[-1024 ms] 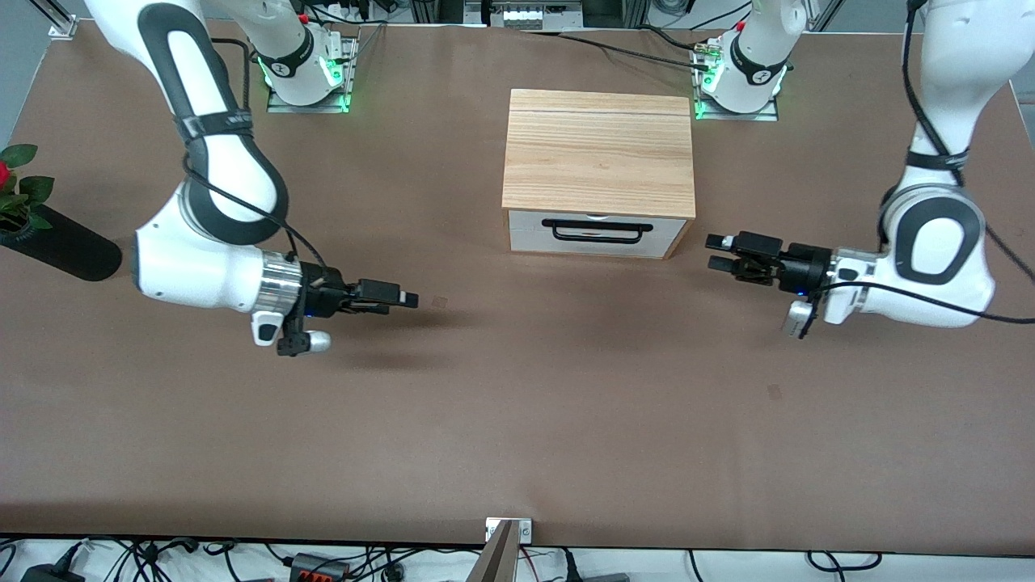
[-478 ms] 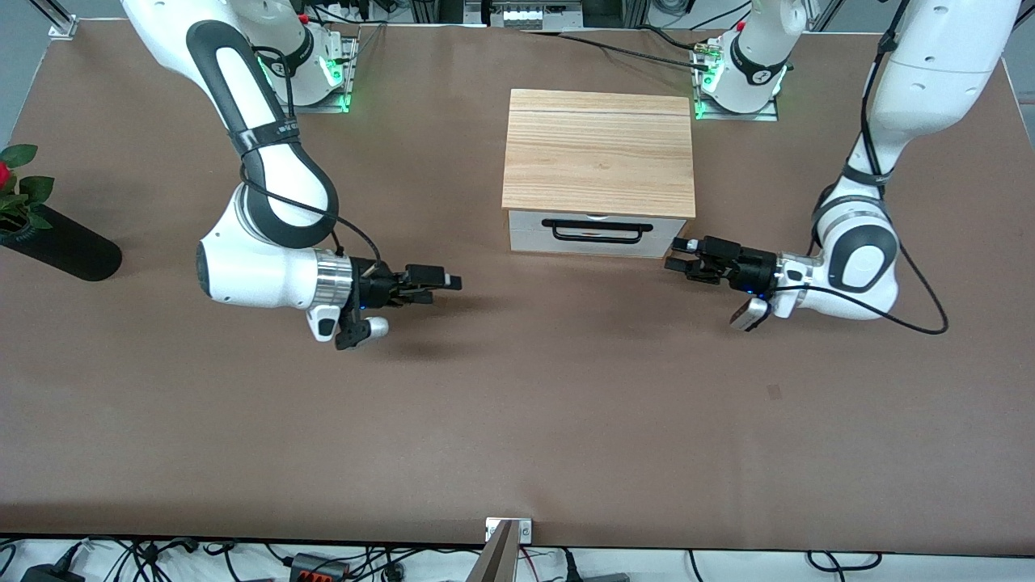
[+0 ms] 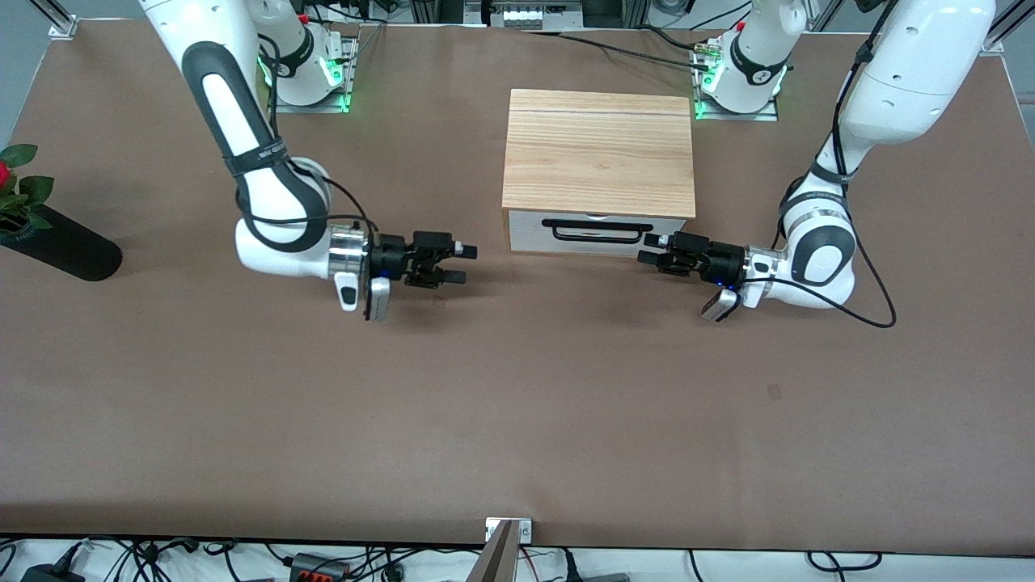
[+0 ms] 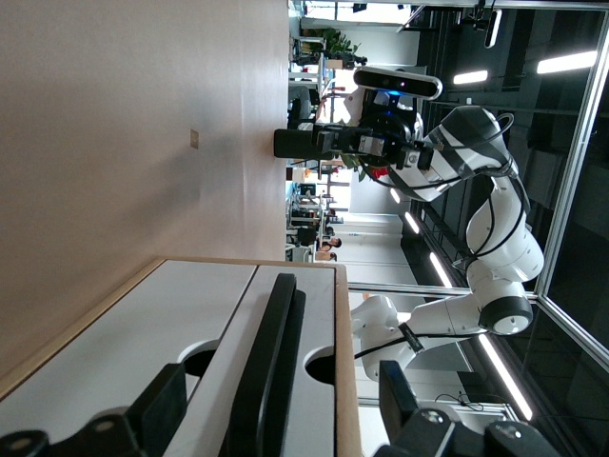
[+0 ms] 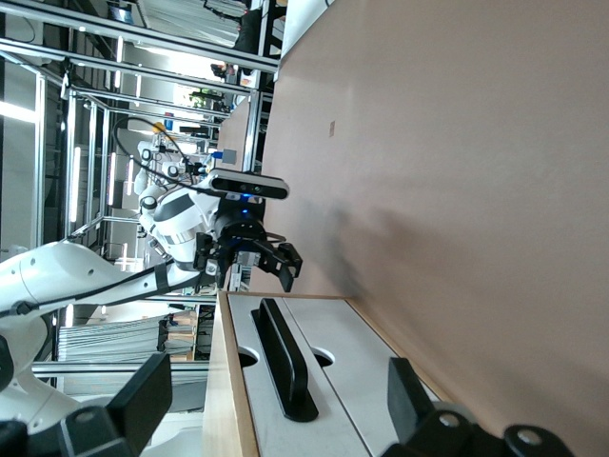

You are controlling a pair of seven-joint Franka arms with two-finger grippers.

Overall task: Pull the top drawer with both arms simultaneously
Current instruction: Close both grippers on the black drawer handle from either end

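Front view: high above the brown bench (image 3: 517,420), facing the robots' bases, taking in the whole surface. Left wrist view: low and close, aimed along the white drawer front with black bar handle (image 4: 271,367). Right wrist view: low, somewhat less close, aimed at the same drawer front (image 5: 285,367). Shared by all three.

Left claw (image 3: 652,250) and right claw (image 3: 461,263) open, pointing toward each other
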